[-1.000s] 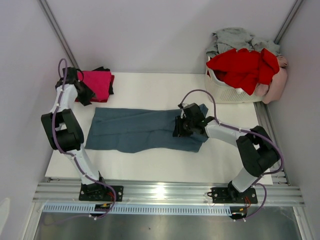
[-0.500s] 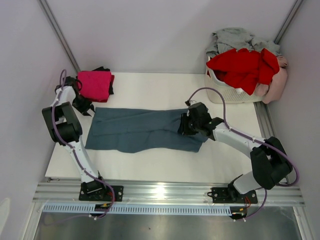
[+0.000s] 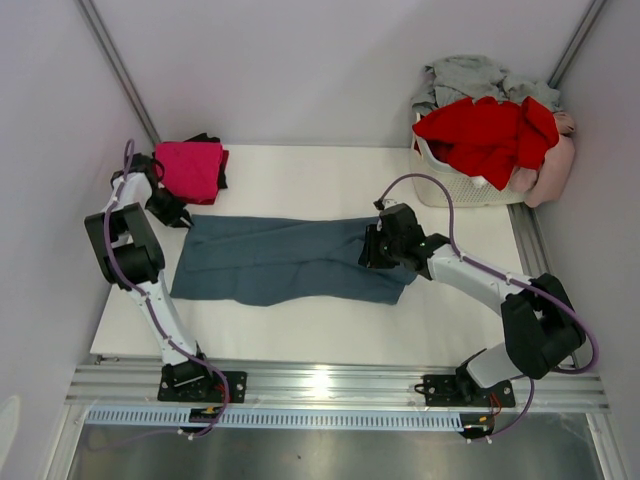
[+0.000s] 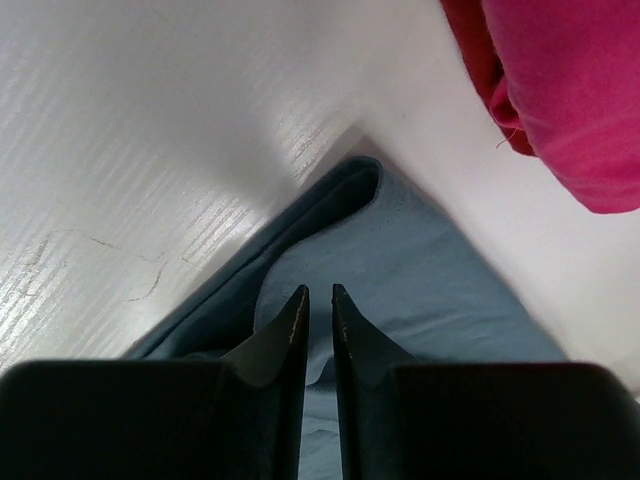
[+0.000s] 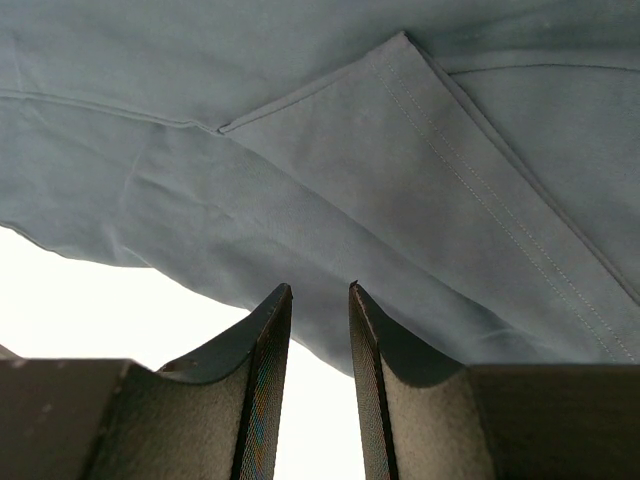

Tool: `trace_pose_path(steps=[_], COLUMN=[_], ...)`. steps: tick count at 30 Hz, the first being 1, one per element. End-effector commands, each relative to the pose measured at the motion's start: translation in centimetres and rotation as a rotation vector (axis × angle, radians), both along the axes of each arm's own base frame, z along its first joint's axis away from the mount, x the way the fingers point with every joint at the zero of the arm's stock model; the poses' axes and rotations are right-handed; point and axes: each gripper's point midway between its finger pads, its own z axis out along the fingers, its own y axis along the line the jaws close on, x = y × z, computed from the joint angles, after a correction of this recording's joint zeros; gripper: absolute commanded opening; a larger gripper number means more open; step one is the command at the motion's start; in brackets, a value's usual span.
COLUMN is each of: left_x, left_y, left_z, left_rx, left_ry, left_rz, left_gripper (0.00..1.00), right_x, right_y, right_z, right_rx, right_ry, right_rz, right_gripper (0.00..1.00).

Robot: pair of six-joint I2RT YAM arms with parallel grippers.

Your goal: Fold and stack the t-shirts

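The slate blue-grey t-shirt (image 3: 280,260) is lying as a long strip across the middle of the worktop (image 3: 300,175), running left to right. Part of its right end is being hidden by the right gripper (image 3: 370,252), which is hanging over it. In the right wrist view its fingers (image 5: 262,350) are standing apart with a narrow gap and nothing showing between them, above the shirt's edge where a stitched hem is crossing a fold. The cloth is running out of that picture on three sides.

The left gripper (image 4: 318,292) is sitting at the shirt's far left corner. Its fingers are drawn almost together, with only a thin slit showing. I cannot tell whether they are pinching cloth or merely resting on it.

At the far left corner of the worktop the magenta t-shirt (image 3: 190,168) is lying folded. It is covering most of the black t-shirt (image 3: 207,138), of which only a dark fringe is peeking out. In the left wrist view the magenta one is being cut off by the picture's top right corner.

At the far right corner the white basket (image 3: 440,180) is being mostly buried. The red t-shirt (image 3: 490,135) is spilling over its front and the grey t-shirt (image 3: 470,75) is heaping up behind. The pale pink t-shirt (image 3: 555,165) is hanging down its right side, partly hidden behind the red.
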Motion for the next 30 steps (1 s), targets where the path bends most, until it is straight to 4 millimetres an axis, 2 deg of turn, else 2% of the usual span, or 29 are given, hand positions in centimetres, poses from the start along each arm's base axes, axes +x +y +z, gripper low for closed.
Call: trace_pose_path(steps=[1,6,10,15,17,19,21,22,26,30], left_x=[-0.1,-1.2,-2.0,-3.2,-3.1,-3.1,-3.0,-3.0,-2.4,-0.8], left_y=[-0.6,-1.2,-0.6,-1.1,-1.3,-1.4,-1.7,-1.8,-1.5,-0.6], left_z=[0.6,0.6,1.2,0.6,0.8,0.6,0.6,0.6,1.0,3.3], left_rx=[-0.031,-0.052,-0.008,-0.011,-0.017,-0.025,-0.038,-0.040,-0.032,0.009], left_ry=[-0.024,0.001,0.016,0.035,0.021,0.018,0.012,0.010,-0.009,-0.074], left_rz=[-0.038,-0.022,-0.015,-0.017,-0.018,-0.023,-0.031,-0.031,-0.028,-0.017], left_gripper=[0.18,0.25,0.30,0.30,0.28,0.20,0.04,0.01,0.00,0.01], right_x=[1.2,1.3,1.2,1.2,1.2,1.1,1.1,1.1,1.0,0.7], right_y=[0.4,0.9,0.9,1.1,1.2,1.2,1.1,1.1,1.0,0.8], right_z=[1.5,1.8,2.0,1.9,1.8,1.7,1.7,1.6,1.6,1.7], right_rx=[0.006,0.024,0.034,0.042,0.044,0.045,0.041,0.041,0.035,0.030], right_ry=[-0.046,-0.045,-0.053,-0.055,-0.052,-0.050,-0.050,-0.048,-0.046,-0.053], right_rz=[0.004,0.016,0.014,0.020,0.023,0.027,0.026,0.025,0.027,0.029], right_gripper=[0.34,0.34,0.34,0.33,0.34,0.33,0.34,0.34,0.33,0.33])
